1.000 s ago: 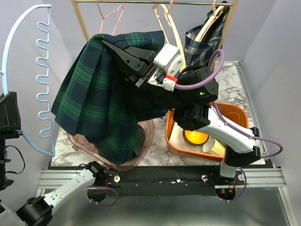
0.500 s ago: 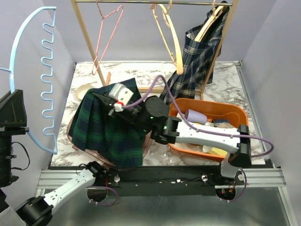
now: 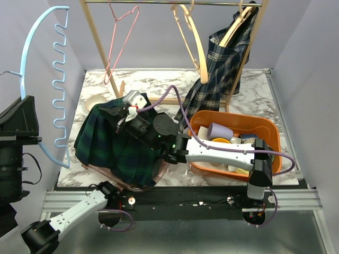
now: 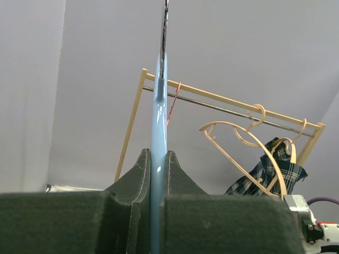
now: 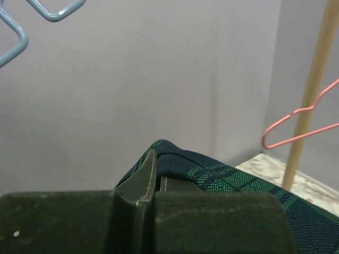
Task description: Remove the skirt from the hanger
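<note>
As the dark green tartan skirt (image 3: 114, 143) is coming down in the lower left of the overhead view, the job is looking all but done. The marble table (image 3: 259, 87) is carrying a wooden clothes rack (image 4: 130, 127) across the top of the frame. A second ago the skirt was riding high in front of that rack, near the upper centre. Now it is hanging over a translucent tub (image 3: 153, 177), low and left of centre. An orange bin (image 3: 249, 118) of cups is sitting at the lower right, out of the action. The light blue wire hanger (image 4: 159, 106) is standing bare at the far left edge of the overhead view, well apart from the cloth, suggesting that the garment is already free of it. The right gripper (image 5: 157, 161) is pinching a fold at the skirt's edge between closed fingers. The left gripper (image 4: 158, 159) is clamping the hanger's blue shaft in a narrow grip. What is remaining, by the look of it, is simply letting go of the fabric.
</note>
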Motion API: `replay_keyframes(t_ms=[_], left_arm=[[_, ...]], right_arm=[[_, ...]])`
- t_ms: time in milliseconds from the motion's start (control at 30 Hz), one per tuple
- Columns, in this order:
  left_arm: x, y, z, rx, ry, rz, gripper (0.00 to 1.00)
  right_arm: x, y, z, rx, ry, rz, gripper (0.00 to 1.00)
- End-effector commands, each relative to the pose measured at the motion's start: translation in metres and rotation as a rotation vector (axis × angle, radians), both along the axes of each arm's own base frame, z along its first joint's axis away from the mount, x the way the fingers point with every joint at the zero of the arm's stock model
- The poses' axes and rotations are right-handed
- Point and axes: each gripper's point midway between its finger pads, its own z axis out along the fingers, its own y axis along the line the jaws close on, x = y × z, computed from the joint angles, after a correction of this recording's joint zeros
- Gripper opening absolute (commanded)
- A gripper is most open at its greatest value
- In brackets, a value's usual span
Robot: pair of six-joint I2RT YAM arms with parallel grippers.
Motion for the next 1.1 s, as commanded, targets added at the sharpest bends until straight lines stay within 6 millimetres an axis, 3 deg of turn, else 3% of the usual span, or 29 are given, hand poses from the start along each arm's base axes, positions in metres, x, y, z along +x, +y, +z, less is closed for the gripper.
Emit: replay_keyframes(t_ms=[0, 100, 133, 233, 300, 333, 367, 467, 500, 567, 600, 667, 700, 767, 800, 933, 1033, 1067], left_arm=[[0.008, -0.003, 0.01, -0.015, -0.021, 0.019, 0.0], [0.005, -0.003, 0.013, -0.022, -0.029, 0.006, 0.0], [0.004, -0.002, 0.014, -0.023, -0.032, 0.004, 0.0], [0.002, -0.002, 0.017, -0.027, -0.039, -0.001, 0.0], [0.001, -0.001, 0.018, -0.027, -0.04, 0.002, 0.0], [0.001, 0.0, 0.018, -0.026, -0.041, 0.007, 0.0], [0.0, 0.001, 0.018, -0.023, -0.041, 0.008, 0.0], [0.003, -0.001, 0.019, -0.008, -0.032, 0.011, 0.0], [0.006, -0.004, 0.018, 0.001, -0.025, 0.013, 0.0], [0.01, -0.006, 0.018, 0.01, -0.019, 0.015, 0.0], [0.015, -0.01, 0.016, 0.017, -0.01, 0.015, 0.0], [0.02, -0.016, 0.014, 0.026, -0.002, 0.004, 0.0], [0.026, -0.022, 0.01, 0.038, 0.013, -0.001, 0.0], [0.033, -0.029, 0.007, 0.047, 0.028, -0.01, 0.0], [0.039, -0.035, 0.005, 0.055, 0.039, -0.019, 0.0], [0.059, -0.052, -0.002, 0.089, 0.081, -0.025, 0.0], [0.074, -0.063, -0.01, 0.124, 0.115, -0.019, 0.0], [0.077, -0.065, -0.013, 0.14, 0.127, -0.015, 0.0]], right_arm=[[-0.02, 0.014, 0.036, 0.172, 0.078, 0.172, 0.01], [-0.027, 0.027, 0.043, 0.183, 0.085, 0.231, 0.01], [-0.03, 0.026, 0.054, 0.207, 0.075, 0.253, 0.01], [-0.038, 0.028, 0.062, 0.227, 0.085, 0.322, 0.01], [-0.037, 0.02, 0.06, 0.265, 0.118, 0.342, 0.01], [-0.036, 0.005, 0.067, 0.296, 0.13, 0.337, 0.01], [-0.031, 0.007, 0.029, 0.254, 0.205, 0.327, 0.01], [-0.019, -0.021, -0.005, 0.258, 0.27, 0.237, 0.01], [-0.014, -0.02, -0.061, 0.157, 0.323, 0.198, 0.01], [0.0, -0.032, -0.11, 0.105, 0.445, 0.09, 0.01], [0.004, -0.039, -0.16, 0.016, 0.506, 0.037, 0.01], [0.01, -0.052, -0.199, -0.043, 0.564, -0.045, 0.01], [0.011, -0.058, -0.228, -0.132, 0.608, -0.086, 0.01], [0.013, -0.067, -0.258, -0.223, 0.654, -0.147, 0.01], [0.011, -0.074, -0.289, -0.328, 0.69, -0.183, 0.01], [0.013, -0.093, -0.34, -0.454, 0.745, -0.29, 0.01], [0.013, -0.096, -0.362, -0.548, 0.773, -0.329, 0.01], [0.013, -0.091, -0.359, -0.555, 0.776, -0.329, 0.01]])
